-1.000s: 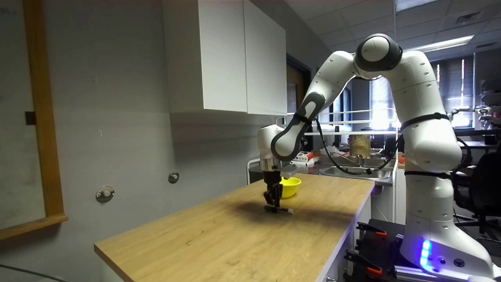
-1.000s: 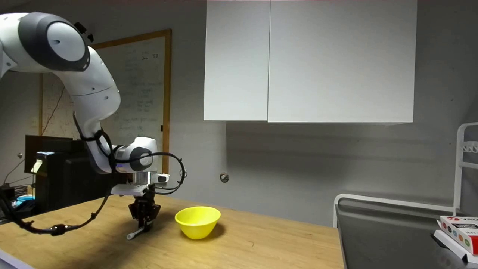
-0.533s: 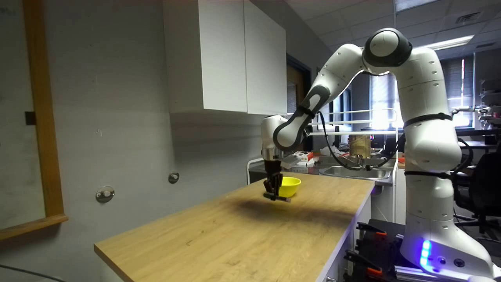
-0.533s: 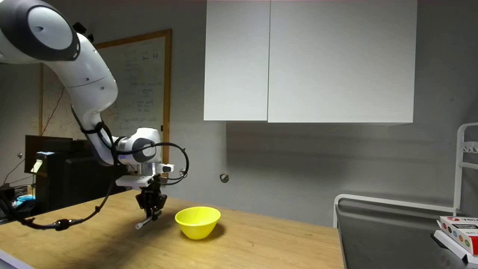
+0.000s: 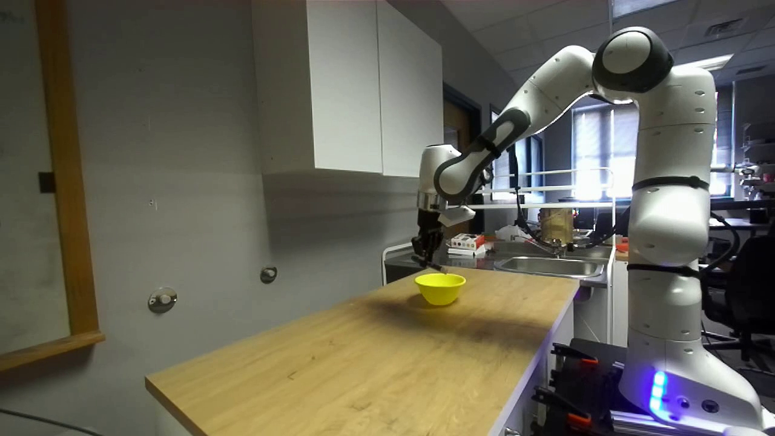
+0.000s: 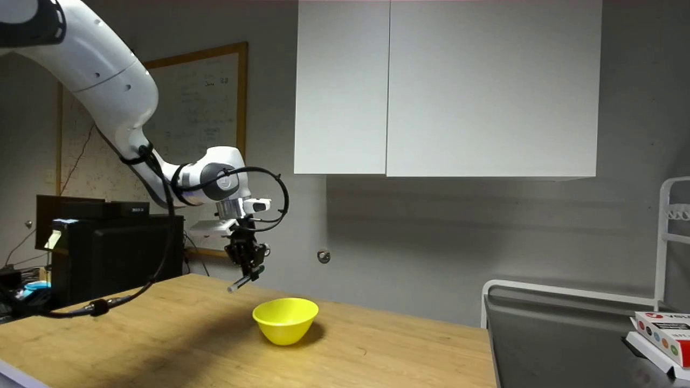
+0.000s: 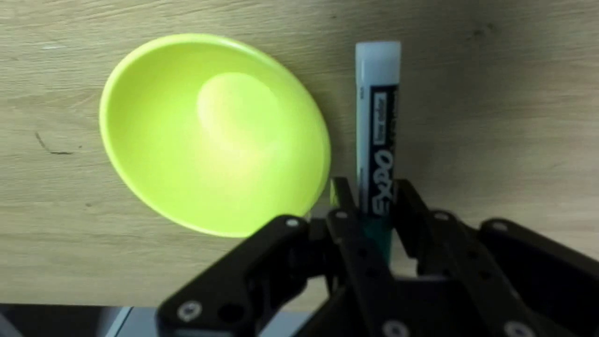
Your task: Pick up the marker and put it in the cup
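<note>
White and dark green, the marker (image 7: 377, 140) is pinched in the gripper (image 7: 373, 201), held up beside the yellow cup (image 7: 210, 135).
In the wrist view it points up the frame, right of centre, with the cup's mouth to its left rather than under it. In an exterior view the marker (image 6: 240, 283) hangs above and left of the cup, pale end tilted down. It should be light, stiff and hard to harm, but a smooth round barrel like this could swivel or slide between the dark fingers (image 7: 346, 200). They appear to press near where the label (image 7: 382, 150) meets the green end; a hold closer to mid-barrel would probably balance better.
</note>
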`<state>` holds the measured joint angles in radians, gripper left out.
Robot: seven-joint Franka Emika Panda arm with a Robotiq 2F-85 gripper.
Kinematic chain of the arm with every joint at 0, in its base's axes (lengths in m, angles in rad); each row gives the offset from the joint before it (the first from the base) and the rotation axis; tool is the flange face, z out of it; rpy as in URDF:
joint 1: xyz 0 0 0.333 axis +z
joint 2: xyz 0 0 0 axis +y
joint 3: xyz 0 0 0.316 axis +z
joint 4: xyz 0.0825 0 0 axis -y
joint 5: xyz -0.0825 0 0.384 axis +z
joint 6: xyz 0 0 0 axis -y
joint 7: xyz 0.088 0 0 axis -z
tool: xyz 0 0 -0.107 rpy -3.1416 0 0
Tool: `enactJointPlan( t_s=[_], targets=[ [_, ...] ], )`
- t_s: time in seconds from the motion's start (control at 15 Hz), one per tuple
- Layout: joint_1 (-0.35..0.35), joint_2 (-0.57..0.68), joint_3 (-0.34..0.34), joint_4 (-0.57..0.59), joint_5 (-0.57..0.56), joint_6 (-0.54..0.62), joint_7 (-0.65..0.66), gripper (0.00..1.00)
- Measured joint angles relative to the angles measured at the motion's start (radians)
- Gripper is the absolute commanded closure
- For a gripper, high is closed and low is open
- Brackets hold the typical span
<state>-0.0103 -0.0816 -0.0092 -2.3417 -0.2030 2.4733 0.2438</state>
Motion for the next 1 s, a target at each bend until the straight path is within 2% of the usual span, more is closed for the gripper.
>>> enactJointPlan(
  t_s=[0.4, 0.73, 1.0],
  targets=[
    [-0.078, -0.008, -0.003, 0.005, -0.173, 0.058, 0.288, 0.87],
    [-0.091, 0.035, -0.003, 0.005, -0.307, 0.091, 0.532, 0.87],
    [-0.09, 0.081, -0.006, 0.006, -0.372, 0.102, 0.651, 0.87]
  ],
)
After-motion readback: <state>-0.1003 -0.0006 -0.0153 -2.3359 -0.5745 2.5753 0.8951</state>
